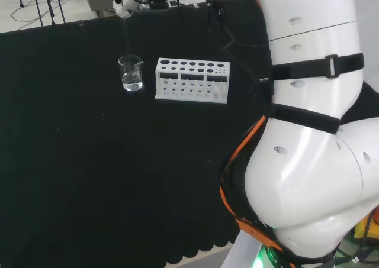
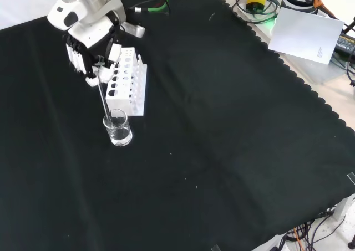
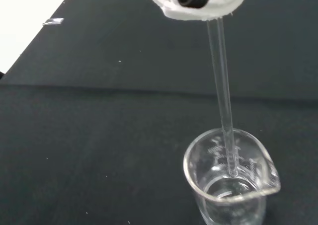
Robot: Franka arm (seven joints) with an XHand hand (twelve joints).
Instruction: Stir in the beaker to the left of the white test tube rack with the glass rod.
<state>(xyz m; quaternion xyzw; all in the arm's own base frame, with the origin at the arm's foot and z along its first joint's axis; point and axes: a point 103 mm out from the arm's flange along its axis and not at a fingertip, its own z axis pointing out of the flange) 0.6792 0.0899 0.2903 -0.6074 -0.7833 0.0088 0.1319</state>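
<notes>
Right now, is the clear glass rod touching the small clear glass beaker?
Cannot tell. In the wrist view the glass rod dips inside the glass beaker, its tip below the rim, but clear glass hides whether it meets the wall or the bottom.

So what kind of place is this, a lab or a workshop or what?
Most likely a robotics lab set up as a chemistry bench: a glass beaker, a white test tube rack and a glass rod held by the robot's hand, all over a black cloth.
</notes>
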